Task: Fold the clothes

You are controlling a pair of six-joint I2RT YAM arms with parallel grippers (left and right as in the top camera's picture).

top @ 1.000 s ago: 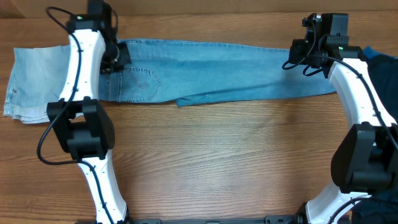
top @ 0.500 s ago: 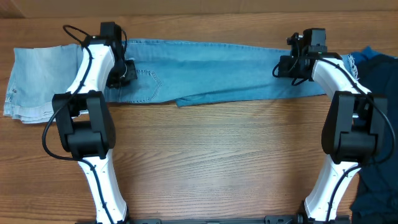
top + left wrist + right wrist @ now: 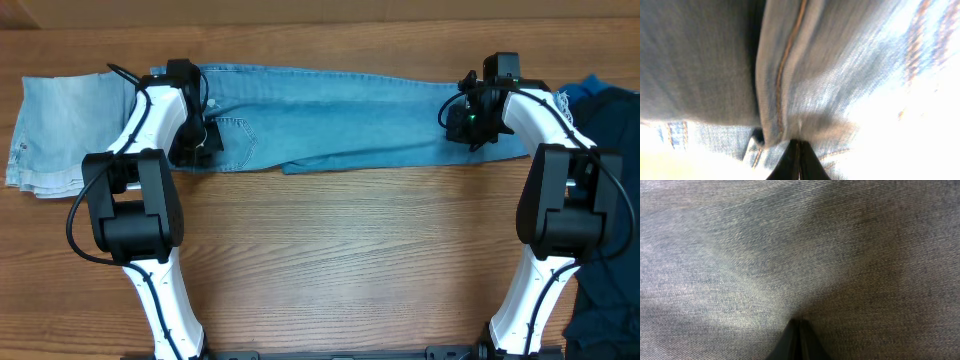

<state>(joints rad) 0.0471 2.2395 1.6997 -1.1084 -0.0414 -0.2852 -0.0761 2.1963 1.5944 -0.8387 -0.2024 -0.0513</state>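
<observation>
**Jeans (image 3: 340, 115).** The faded light-blue jeans lie stretched flat along the far half of the table (image 3: 350, 260). The waist end is to your left and the leg ends are to your right. A back pocket (image 3: 237, 140) faces up near the waist.

**Left claw (image 3: 197, 142).** It rests on the waist end just beside that pocket, closed and pressing down on the jeans, holding nothing. In the left wrist view its dark fingertips (image 3: 787, 167) meet on denim below an orange-stitched seam (image 3: 785, 65).

**Right claw (image 3: 470, 120).** It rests near the leg ends, also closed and just pressing on the jeans. In the right wrist view, creases in the cloth converge on the shut fingertips (image 3: 787, 347).

**Surroundings.** A paler denim piece (image 3: 55, 135) lies at the table's left end, beside the waist. You cannot tell whether the two overlap. A dark blue garment (image 3: 610, 130) lies at the right edge.
</observation>
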